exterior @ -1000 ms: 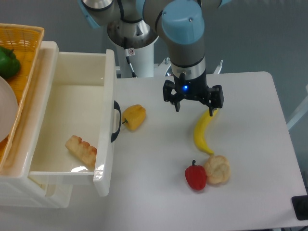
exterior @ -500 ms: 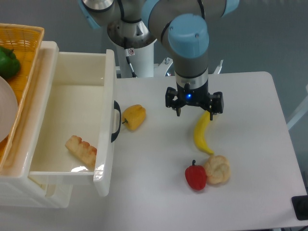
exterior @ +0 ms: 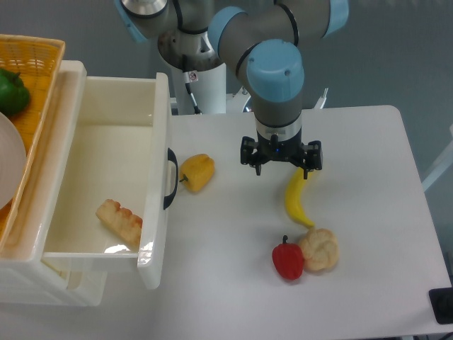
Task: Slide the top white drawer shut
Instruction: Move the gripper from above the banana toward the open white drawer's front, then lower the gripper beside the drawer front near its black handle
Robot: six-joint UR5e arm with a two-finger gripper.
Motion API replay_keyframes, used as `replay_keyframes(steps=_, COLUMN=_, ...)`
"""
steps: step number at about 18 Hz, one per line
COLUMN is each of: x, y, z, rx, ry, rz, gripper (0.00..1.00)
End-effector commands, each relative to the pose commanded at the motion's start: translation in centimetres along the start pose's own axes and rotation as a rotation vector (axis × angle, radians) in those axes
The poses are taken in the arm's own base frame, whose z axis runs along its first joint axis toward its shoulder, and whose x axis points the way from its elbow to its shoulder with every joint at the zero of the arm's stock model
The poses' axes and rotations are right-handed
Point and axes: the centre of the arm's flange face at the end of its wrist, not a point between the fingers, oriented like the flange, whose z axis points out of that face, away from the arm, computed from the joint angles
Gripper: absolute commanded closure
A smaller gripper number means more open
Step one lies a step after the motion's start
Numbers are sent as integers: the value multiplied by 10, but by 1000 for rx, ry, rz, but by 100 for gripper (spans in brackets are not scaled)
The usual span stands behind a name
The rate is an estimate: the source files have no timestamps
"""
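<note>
The top white drawer (exterior: 113,177) is pulled far out at the left, with its black handle (exterior: 170,178) facing the gripper (exterior: 281,168), whose jaws are spread and hold nothing. The drawer front should be pushed squarely leftward, and the yellow pepper (exterior: 197,172) beside the handle should be avoided

Looked like glossy white plastic on the top white drawer (exterior: 106,159), with bright glints along the front rim and a smooth black curved handle (exterior: 170,178); woven orange wicker, rough and ribbed, on the basket (exterior: 32,78) at the left. Appeared matt and smooth white across the desk (exterior: 368,177), satin grey metal with pale blue plastic caps on the arm (exterior: 274,78), dull black at the gripper (exterior: 281,157). Showed waxy, plastic-like skins on the banana (exterior: 297,198), yellow pepper (exterior: 197,172) and red pepper (exterior: 287,259), a bumpy matt surface on the beige lump (exterior: 320,248).
</note>
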Motion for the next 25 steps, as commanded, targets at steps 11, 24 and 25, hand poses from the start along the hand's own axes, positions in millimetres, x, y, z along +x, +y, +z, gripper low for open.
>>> replay_keyframes(steps=11, x=33, y=-26, z=38, rx=60, ry=264, rz=-130, gripper=0)
replay_keyframes(steps=24, x=51, y=-34, z=65, rx=12, ry=348, rz=-114, gripper=0)
replay_keyframes(steps=25, x=53, y=-34, z=67, rx=6, ry=356, rz=-113, gripper=0)
